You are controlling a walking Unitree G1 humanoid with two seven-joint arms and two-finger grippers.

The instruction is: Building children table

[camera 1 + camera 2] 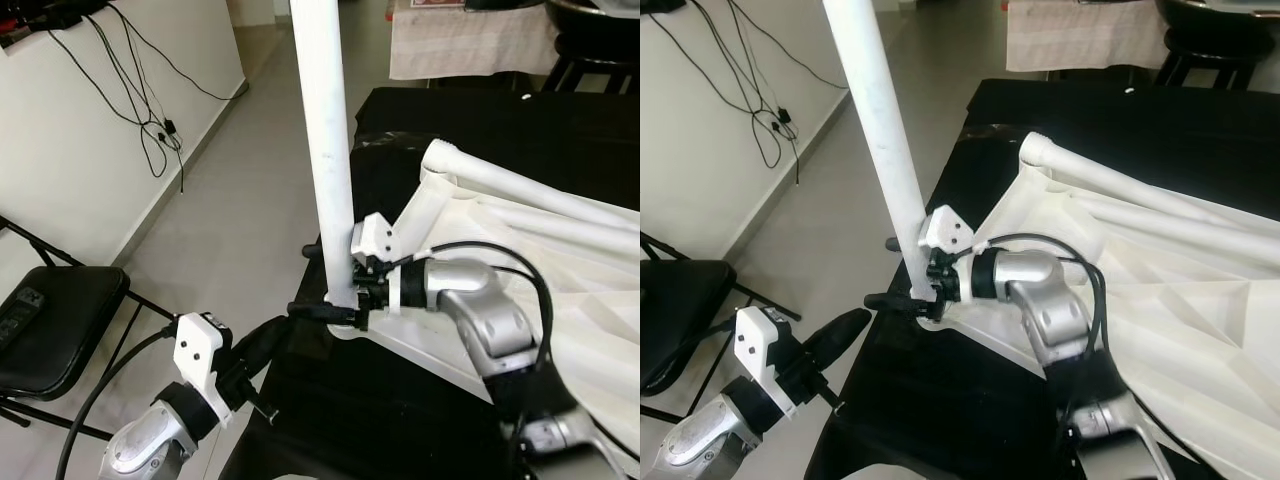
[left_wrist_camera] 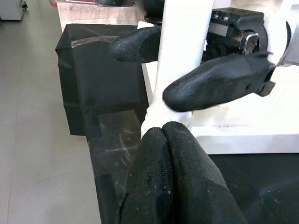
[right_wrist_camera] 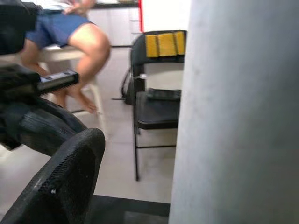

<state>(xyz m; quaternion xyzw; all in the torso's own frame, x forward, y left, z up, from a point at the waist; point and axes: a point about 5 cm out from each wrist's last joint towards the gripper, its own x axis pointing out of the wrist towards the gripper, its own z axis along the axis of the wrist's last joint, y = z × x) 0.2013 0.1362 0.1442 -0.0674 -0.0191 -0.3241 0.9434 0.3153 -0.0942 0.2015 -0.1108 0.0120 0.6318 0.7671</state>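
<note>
White table leg (image 1: 328, 150) stands nearly upright, tilted slightly, its lower end at the corner socket of the overturned white tabletop (image 1: 560, 290). The tabletop lies underside up on a black-covered surface (image 1: 400, 400); a second leg (image 1: 530, 185) is already attached at its far corner and lies across it.

Right gripper (image 1: 335, 290) is at the base of the upright leg, its two black fingers (image 2: 215, 88) open around the leg just above the socket. In the right wrist view the leg (image 3: 238, 112) takes up the right half, one finger (image 3: 60, 182) beside it.

Left gripper (image 1: 262, 345) is low at the near edge of the black surface, pointing at the leg's base. Its fingers (image 2: 173, 177) are pressed together, holding nothing, tips just short of the socket.

Surroundings: black folding chair (image 1: 55, 325) on the tiled floor to the left, cables (image 1: 150, 110) hanging on the white wall. The same folding chair (image 3: 156, 93) and a seated person's legs (image 3: 84, 51) appear in the right wrist view.
</note>
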